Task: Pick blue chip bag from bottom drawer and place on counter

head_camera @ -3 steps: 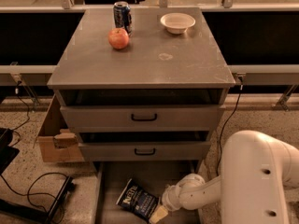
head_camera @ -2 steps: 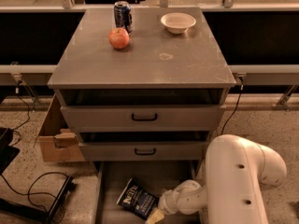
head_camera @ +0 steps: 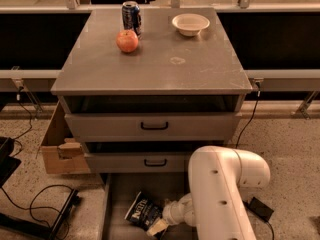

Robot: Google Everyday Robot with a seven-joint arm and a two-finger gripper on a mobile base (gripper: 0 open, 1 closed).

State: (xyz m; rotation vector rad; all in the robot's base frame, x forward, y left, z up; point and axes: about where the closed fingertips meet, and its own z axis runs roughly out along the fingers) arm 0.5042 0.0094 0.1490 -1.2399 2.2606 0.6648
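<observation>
One gripper [head_camera: 157, 227] sits at the blue chip bag [head_camera: 141, 213] in the bottom drawer [head_camera: 150, 186], hold impossible to tell; you secure it, then lift.

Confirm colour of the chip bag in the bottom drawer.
Dark navy chip bag, white lettering; claw beside its lower right edge. Camera view.

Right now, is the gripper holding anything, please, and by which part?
It cannot be told: the gripper sits in the bottom drawer at the lower right corner of the blue chip bag, but no grip shows.
</observation>
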